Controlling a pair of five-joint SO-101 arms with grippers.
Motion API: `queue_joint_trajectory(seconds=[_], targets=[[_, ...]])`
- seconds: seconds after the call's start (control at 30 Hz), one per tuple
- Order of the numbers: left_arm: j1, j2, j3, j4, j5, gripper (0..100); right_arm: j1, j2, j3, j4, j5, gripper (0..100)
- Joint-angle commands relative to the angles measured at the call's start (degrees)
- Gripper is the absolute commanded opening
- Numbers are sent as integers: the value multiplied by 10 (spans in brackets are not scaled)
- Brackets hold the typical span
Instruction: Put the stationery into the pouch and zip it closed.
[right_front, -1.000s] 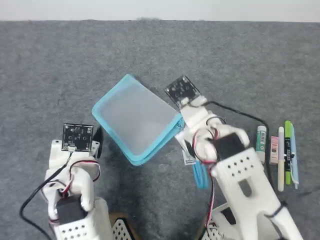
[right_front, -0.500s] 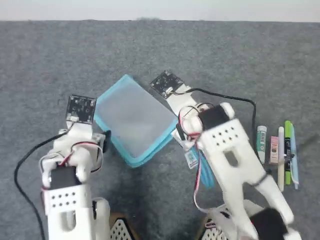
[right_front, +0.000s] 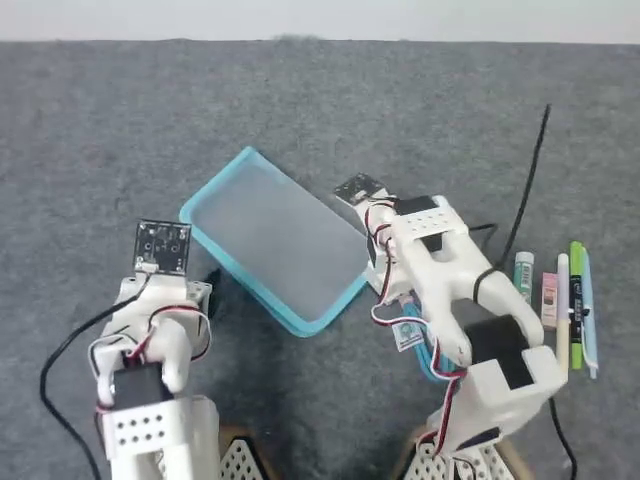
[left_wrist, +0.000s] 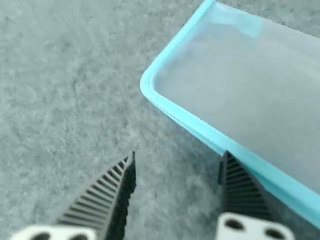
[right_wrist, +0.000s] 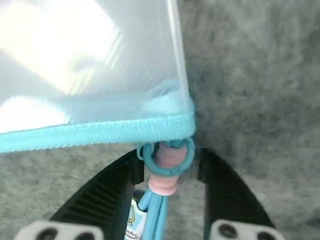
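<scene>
Change: pouch (right_front: 275, 240) turned; right gripper (right_wrist: 170, 156) came in on its corner; left gripper (left_wrist: 177, 160) drew back.
Pouch: frosted translucent plastic, teal woven trim, rounded corners, on fuzzy grey mat (right_front: 450, 110).
Right gripper: opening around pull (right_wrist: 165, 162), ring with pink bead.
Left gripper: spread, ridged jaws, beside pouch's edge.
Stationery (right_front: 562, 310): slim pens in row, well right of pouch.

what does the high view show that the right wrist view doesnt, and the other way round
The high view adds the row of stationery, the left arm and the whole outline of the pouch. The right wrist view adds the zip pull, a ring with a pink bead, between the opening jaws of the right gripper. Both share the pouch's blue-edged corner and the grey table.
</scene>
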Motion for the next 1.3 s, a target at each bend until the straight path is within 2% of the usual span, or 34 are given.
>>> queue_joint_trajectory(seconds=[0.0, 0.3, 0.47, 0.63, 0.77, 0.97, 1.13, 1.27], targets=[[-4, -48, 7, 11, -8, 250, 14, -57, -22, -5, 9, 178], [-4, -49, 7, 11, -9, 250, 11, -51, -11, -14, 9, 165], [-4, -49, 7, 11, -9, 250, 14, -2, -9, -52, 13, 80], [-4, -49, 7, 11, -9, 250, 14, 17, -9, -72, 14, 84], [-4, -49, 7, 10, -9, 250, 14, 18, -8, -59, 14, 5], [-4, -49, 8, 9, -7, 250, 13, 7, -35, 7, 9, 6], [-3, -49, 2, 1, -5, 250, 13, -97, -37, 17, -55, 6], [-2, -48, -22, 2, -5, 252, 7, -227, 18, -5, -66, 6]])
